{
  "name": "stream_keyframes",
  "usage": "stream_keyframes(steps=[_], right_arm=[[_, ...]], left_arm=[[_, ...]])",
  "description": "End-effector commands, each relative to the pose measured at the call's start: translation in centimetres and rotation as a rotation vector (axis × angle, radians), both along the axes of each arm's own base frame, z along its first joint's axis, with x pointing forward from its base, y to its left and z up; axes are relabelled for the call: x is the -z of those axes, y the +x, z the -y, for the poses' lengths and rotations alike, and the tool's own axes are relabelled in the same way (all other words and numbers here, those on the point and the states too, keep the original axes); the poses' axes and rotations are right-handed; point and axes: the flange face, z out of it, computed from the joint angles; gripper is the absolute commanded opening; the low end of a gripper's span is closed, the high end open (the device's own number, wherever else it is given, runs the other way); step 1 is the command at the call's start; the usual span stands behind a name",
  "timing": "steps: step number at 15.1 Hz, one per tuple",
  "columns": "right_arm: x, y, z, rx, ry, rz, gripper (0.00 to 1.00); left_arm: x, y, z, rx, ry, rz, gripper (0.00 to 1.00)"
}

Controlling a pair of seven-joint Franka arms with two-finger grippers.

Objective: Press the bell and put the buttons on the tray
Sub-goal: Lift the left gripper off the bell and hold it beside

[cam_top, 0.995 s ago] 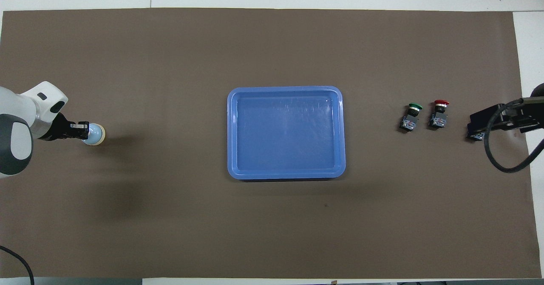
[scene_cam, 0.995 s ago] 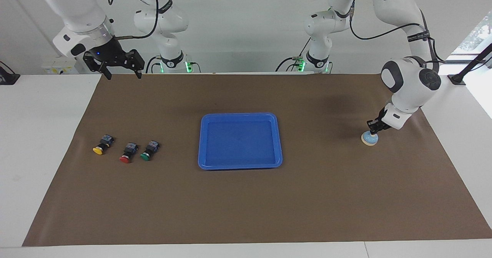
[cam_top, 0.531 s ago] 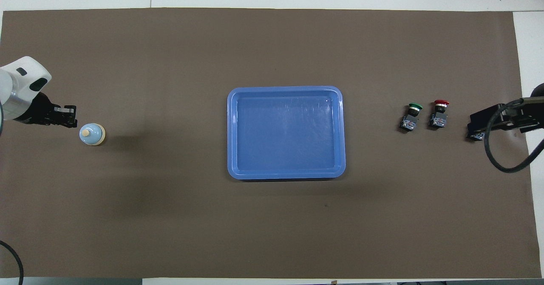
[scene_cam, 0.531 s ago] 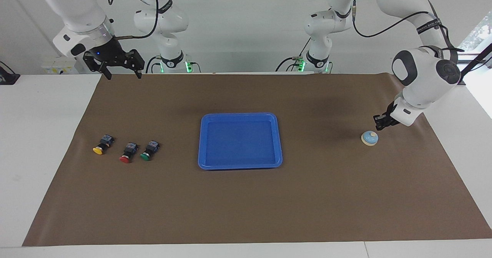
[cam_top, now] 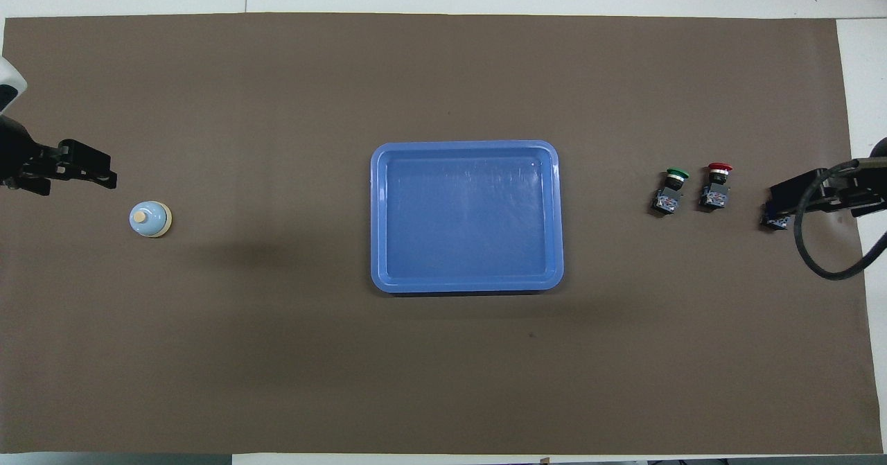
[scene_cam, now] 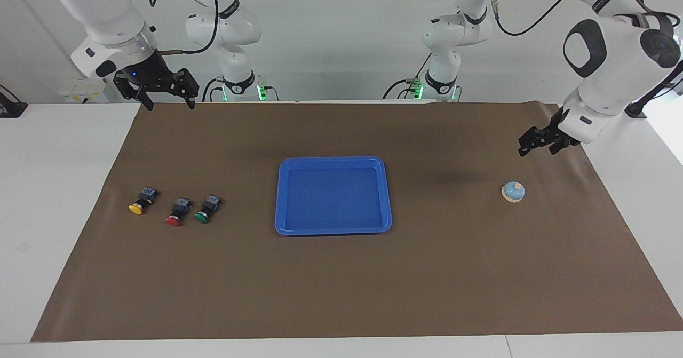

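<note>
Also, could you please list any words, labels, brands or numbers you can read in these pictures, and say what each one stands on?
None can be read.
Left arm: white lettering on a black band near the top, too small to read.
Right arm: white lettering on a black band, too small to read.
Bell, buttons, tray: no text shows.

The tray point(scene_cam: 333, 196) is bright blue. The bell point(scene_cam: 513, 191) is light blue with a cream rim and a cream knob. The three buttons have black and blue bodies; their caps are yellow point(scene_cam: 136, 208), red point(scene_cam: 173, 221) and green point(scene_cam: 201, 217). The mat point(scene_cam: 341, 283) is plain brown, and the desk point(scene_cam: 48, 187) is white. The arms are white with black fingers point(scene_cam: 525, 149).
</note>
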Motion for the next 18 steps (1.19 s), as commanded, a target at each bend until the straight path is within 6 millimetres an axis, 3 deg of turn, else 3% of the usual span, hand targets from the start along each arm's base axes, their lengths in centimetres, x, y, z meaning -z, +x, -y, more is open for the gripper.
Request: stream_keyframes(steps=[1,5,7,11,16,18], right_arm=[[0.0,-0.7,0.5,-0.025,-0.003,-0.016,1.00],[1.7,-1.8,0.2,-0.015,-0.005,-0.012,0.99],[4.4,-2.3,-0.3,0.012,-0.009,0.051,0.96],[11.2,-2.7,-0.6,0.098,-0.044,0.083,0.91],[21.4,1.7,-0.4,0.227,-0.086,0.102,0.99],[24.7,2.5,-0.4,0.264,-0.096,0.136,0.99]], left_arm=[[-1.0,-0.9,0.8,-0.013,-0.010,-0.017,1.00],[-0.4,-1.5,1.9,0.005,0.000,-0.030,1.00],[-0.5,-1.5,2.1,-0.027,0.006,-0.028,1.00],[1.3,-3.0,2.7,-0.031,0.010,-0.060,1.00],[1.6,-4.1,3.5,-0.015,0.014,-0.074,1.00],[0.0,-4.2,2.9,-0.023,0.014,-0.060,1.00]])
